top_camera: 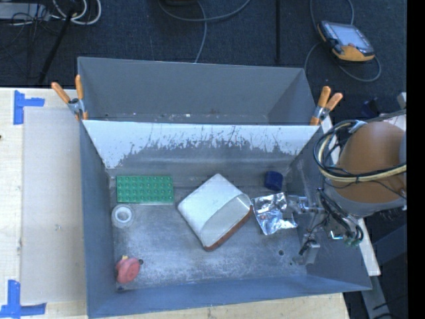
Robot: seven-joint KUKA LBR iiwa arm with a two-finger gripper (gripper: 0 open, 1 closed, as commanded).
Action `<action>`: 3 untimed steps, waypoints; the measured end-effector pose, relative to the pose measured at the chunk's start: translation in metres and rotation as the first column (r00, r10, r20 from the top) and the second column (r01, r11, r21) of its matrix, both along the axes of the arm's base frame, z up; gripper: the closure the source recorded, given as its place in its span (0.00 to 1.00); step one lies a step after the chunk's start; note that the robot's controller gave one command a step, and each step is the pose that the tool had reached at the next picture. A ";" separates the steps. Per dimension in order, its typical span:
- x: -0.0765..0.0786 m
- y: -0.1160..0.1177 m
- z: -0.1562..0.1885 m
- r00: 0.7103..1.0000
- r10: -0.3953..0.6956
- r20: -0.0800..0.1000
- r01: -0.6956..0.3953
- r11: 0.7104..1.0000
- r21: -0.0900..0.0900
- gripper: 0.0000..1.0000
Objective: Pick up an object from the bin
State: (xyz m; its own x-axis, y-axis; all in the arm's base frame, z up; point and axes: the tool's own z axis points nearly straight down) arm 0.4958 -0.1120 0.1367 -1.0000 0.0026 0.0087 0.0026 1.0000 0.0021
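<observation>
You are watching the approach step, I judge: the gripper (307, 247) is hanging low by the right wall of the bin (199, 268), carrying nothing that shows, and you cannot tell whether it is open or closed. The nearest thing is the crumpled silver foil (272, 214), lying just left of it, between the white brown-edged pad (214, 210) and the wall, with a small blue block (273, 179) behind. The next move is probably calling for a shift left over the foil, then a straight descent.

text: none legible | labels: none | numbers: none | signs: none
</observation>
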 end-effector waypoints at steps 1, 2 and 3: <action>0.067 -0.010 -0.069 0.986 -0.168 0.008 0.168 0.986 -0.002 0.00; 0.067 -0.009 -0.069 0.986 -0.164 0.007 0.164 0.987 -0.002 0.00; 0.068 -0.008 -0.070 0.988 -0.157 0.007 0.157 0.988 -0.002 0.00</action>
State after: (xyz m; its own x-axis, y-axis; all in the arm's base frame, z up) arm 0.5635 -0.1204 0.0670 -0.9872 0.1593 0.0014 0.1593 0.9872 0.0002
